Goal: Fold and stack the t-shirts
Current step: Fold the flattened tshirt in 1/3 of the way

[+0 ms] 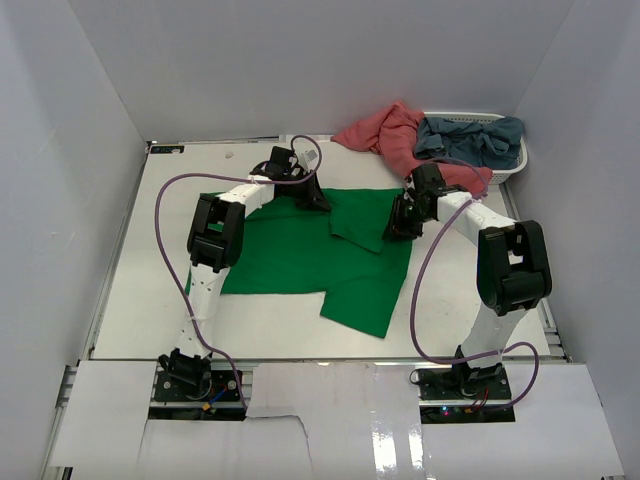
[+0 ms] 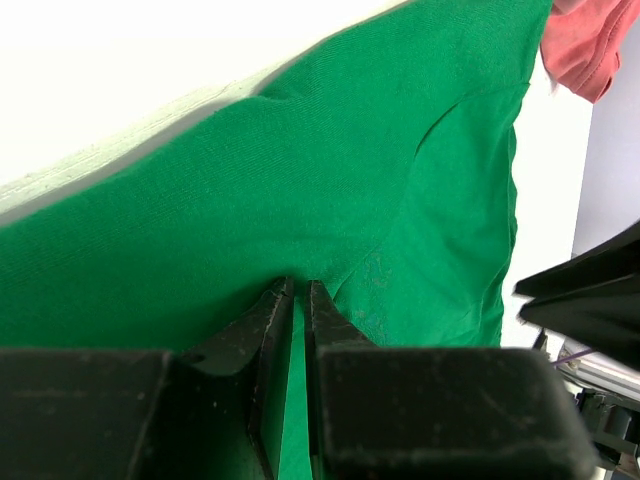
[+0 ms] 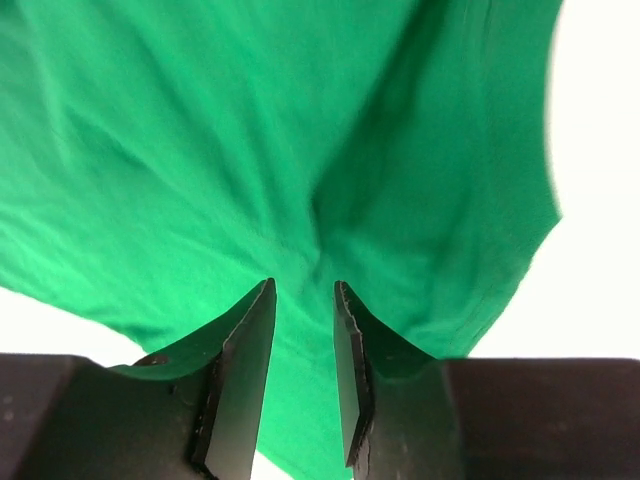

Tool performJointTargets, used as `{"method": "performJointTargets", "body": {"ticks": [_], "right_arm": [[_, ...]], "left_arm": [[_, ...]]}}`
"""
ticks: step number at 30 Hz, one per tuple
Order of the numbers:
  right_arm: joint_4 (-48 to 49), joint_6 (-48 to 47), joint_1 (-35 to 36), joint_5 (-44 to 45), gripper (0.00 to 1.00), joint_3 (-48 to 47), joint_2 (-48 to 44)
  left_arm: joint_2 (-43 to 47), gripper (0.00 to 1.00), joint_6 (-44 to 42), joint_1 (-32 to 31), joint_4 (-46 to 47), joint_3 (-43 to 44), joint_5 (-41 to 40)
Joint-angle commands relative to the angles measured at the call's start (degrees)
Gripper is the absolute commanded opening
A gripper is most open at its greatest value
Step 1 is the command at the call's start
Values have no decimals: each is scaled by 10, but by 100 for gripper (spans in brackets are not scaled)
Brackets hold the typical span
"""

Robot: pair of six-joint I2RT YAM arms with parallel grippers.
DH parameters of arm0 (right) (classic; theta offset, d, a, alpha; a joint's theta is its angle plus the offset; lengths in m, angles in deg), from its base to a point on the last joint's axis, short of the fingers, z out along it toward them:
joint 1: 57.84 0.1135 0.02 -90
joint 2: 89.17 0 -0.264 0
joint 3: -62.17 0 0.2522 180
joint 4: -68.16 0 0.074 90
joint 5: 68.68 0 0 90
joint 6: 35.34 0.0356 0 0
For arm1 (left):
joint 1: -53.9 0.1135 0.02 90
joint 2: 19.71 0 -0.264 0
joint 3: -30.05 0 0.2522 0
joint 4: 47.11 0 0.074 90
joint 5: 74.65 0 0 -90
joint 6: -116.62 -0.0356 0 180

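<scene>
The bright green t-shirt (image 1: 300, 255) lies spread over the middle of the table, with a flap of its far right part doubled over. My left gripper (image 1: 312, 198) is at the shirt's far edge, its jaws almost closed on a pinch of green cloth (image 2: 300, 200). My right gripper (image 1: 398, 225) is at the shirt's right side, its jaws part open over the green cloth (image 3: 300, 150), with creases running towards them. The salmon-pink t-shirt (image 1: 385, 135) lies crumpled at the back right. The grey-blue t-shirt (image 1: 470, 138) lies in the basket.
The white slatted basket (image 1: 512, 165) stands in the back right corner, with the pink shirt draped over its left rim. White walls close off the left, back and right. Purple cables loop from both arms. The pink shirt also shows at the top right of the left wrist view (image 2: 585, 45).
</scene>
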Motion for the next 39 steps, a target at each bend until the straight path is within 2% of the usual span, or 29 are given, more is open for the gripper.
{"method": "performJointTargets", "body": {"ticks": [1,5,10,19,23,24,26,33,36,39], "right_arm": [[-2,-27,-1,61,36,-69,-28],[19,-59,-1,96,36,-127,-6],[27,-97,-2,107,36,-218,74],[24,-101,-9,102,32,-324,195],[23,-102,-10,109,19,-332,215],[23,-102,-10,113,11,-331,217],[23,-106,-10,120,8,-330,221],[14,-111,-15,144,8,-331,235],[0,-112,-20,150,10,-341,249],[-11,-111,-25,148,11,-351,261]], "left_arm": [[26,22,-16,-6,-19,11,-3],[29,22,-15,-6,-21,10,1],[51,22,-17,-6,-38,10,14],[88,24,-53,-2,-102,27,8],[102,24,-59,3,-114,13,4],[106,24,-59,5,-115,8,2],[120,24,-59,12,-115,-3,1],[163,24,-47,88,-116,-91,6],[180,24,-62,136,-113,-146,-4],[204,24,-58,158,-104,-182,-33]]}}
